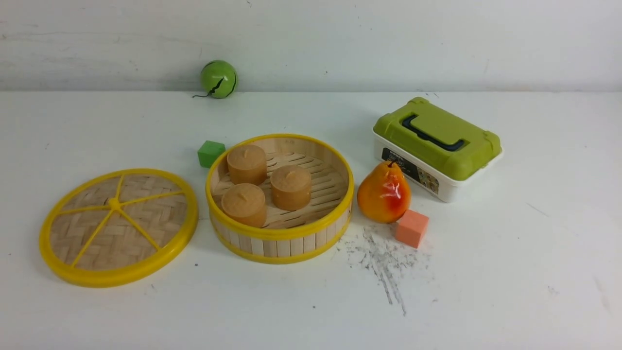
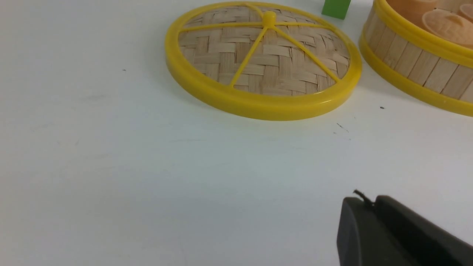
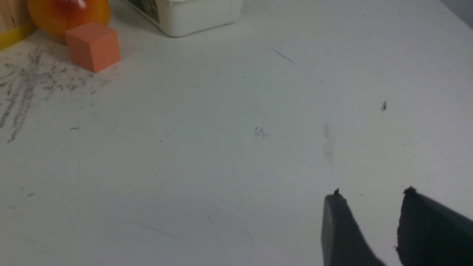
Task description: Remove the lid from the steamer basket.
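The smooth white table point(image 1: 486, 272) carried the flat woven-bamboo lid point(image 1: 119, 226), yellow-rimmed, just left of the round slatted steamer basket point(image 1: 280, 199). The left claw point(image 2: 369, 207) was closed, empty; the right claw point(image 3: 369, 207) was narrowly parted.

White table point(image 1: 510, 272) (scuffed) carries lid point(image 1: 119, 226), steamer basket point(image 1: 280, 238), pear point(image 1: 384, 193), box point(image 1: 437, 148).

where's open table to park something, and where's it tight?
Bare: the near strip in front of the lid and steamer basket, and the near right, past the orange cube and below the green-lidded box. Tight: pear, cube and box cluster by the basket; green cube behind it.
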